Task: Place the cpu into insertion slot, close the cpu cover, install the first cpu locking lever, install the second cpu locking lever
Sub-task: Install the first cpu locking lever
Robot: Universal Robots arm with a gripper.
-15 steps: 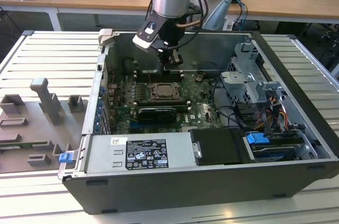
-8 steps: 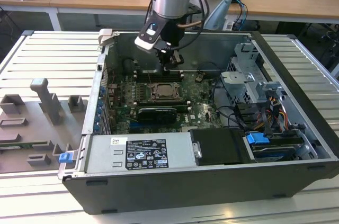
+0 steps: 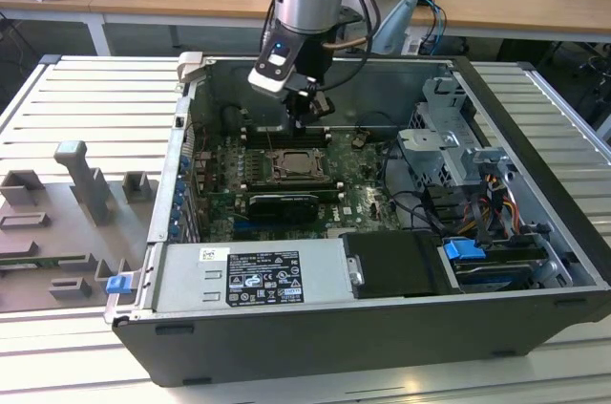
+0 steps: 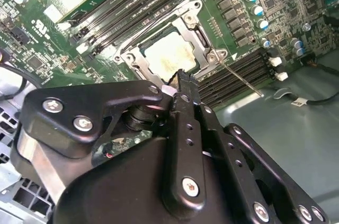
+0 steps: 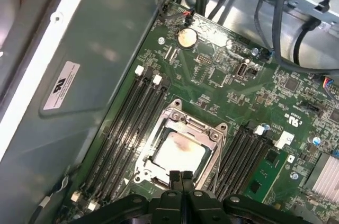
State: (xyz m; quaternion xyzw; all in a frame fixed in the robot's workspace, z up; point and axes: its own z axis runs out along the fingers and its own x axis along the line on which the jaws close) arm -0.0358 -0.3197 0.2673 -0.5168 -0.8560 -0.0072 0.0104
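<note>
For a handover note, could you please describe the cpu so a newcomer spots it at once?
Inside the open computer case, find the green motherboard and the silver cpu cover between its long black memory slots. The cpu sits within that frame: a flat square, the only pale silvery-beige face there.

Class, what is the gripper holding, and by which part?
Nothing that shows: the gripper, fingers shut together, sits at the cpu cover edge, beside the cpu.

gripper (image 5: 183, 177): fingers pressed together, at six o'clock from the cpu
cpu (image 5: 179, 151): pale face up, framed by the silver cpu cover (image 5: 197, 122)
memory slots (image 5: 127, 128): three and nine o'clock
coin battery (image 5: 185, 37): twelve o'clock, well apart
</note>
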